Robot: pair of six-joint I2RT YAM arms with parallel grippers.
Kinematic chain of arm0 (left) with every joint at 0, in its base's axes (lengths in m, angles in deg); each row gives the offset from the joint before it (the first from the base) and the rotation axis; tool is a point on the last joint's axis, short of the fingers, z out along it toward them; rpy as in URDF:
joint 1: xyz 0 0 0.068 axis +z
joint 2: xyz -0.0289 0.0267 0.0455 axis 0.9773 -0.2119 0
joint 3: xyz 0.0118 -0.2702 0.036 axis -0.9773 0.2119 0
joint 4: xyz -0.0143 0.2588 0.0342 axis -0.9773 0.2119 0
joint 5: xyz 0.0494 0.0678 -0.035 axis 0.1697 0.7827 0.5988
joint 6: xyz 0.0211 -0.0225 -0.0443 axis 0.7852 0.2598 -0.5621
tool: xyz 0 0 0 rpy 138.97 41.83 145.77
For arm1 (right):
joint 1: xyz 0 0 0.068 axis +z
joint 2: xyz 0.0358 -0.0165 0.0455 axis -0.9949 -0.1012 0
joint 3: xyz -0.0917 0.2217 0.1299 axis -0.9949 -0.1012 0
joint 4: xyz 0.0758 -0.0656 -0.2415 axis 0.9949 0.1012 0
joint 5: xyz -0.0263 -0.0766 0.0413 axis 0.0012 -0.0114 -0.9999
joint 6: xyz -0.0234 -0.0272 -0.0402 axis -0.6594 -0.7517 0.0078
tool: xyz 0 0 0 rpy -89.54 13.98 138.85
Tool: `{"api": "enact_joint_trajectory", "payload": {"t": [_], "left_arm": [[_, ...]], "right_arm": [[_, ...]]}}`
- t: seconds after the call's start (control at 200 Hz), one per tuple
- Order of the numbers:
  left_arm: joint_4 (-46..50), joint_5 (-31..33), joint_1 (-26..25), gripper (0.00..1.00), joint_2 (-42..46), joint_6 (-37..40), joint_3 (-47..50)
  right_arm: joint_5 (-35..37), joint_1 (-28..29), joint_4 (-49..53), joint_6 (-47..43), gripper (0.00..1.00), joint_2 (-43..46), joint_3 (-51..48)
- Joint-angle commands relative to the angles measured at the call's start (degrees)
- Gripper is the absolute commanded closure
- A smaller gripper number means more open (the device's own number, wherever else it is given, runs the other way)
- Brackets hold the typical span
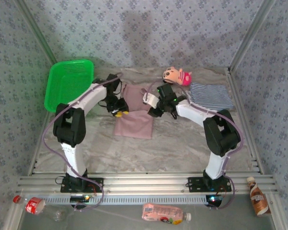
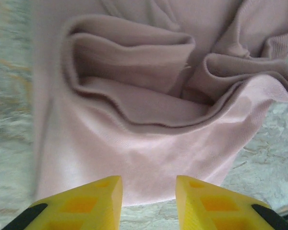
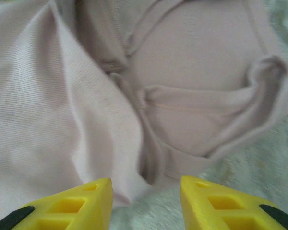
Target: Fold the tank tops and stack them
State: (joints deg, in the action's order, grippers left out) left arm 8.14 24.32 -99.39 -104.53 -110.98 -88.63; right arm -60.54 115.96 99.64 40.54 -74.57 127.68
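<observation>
Hovering over the limp, light pink tank top [image 1: 134, 125], left and right jaws are standing part open and empty, likely needing to pinch its side edges.

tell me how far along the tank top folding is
Done: the striped tank top looks folded flat at the back right. In hand: the pink tank top lies mid-table, rumpled, the left end effector and right end effector open over it, gripping nothing. Left: finish its fold, then stack the tops.
</observation>
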Motion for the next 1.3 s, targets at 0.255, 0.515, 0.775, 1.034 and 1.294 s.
{"api": "enact_joint_trajectory", "payload": {"t": [0.255, 0.515, 0.775, 1.034, 1.294], "left_arm": [[-0.7, 1.1, 2.9, 0.69, -13.2, 2.8, -10.0], [1.6, 2.6, 5.4, 0.60, -11.8, 3.9, -10.7], [-0.1, 3.8, 4.3, 0.50, 2.7, 0.9, 4.6], [-5.6, 3.0, 0.7, 0.48, 12.5, -6.5, 22.2], [-10.1, 3.6, 0.2, 0.48, 10.6, -8.4, 25.8]], "right_arm": [[16.2, 1.4, -3.8, -0.9, 0.57, -11.4, 6.0], [16.3, 2.5, -6.3, -1.3, 0.53, -4.8, 0.9], [-0.3, 5.7, -7.4, -5.7, 0.40, 10.3, -15.3], [-1.5, 10.5, -4.7, -10.1, 0.35, 11.1, -20.6], [-0.8, 11.4, -6.6, -9.2, 0.38, 5.6, -17.0]]}}
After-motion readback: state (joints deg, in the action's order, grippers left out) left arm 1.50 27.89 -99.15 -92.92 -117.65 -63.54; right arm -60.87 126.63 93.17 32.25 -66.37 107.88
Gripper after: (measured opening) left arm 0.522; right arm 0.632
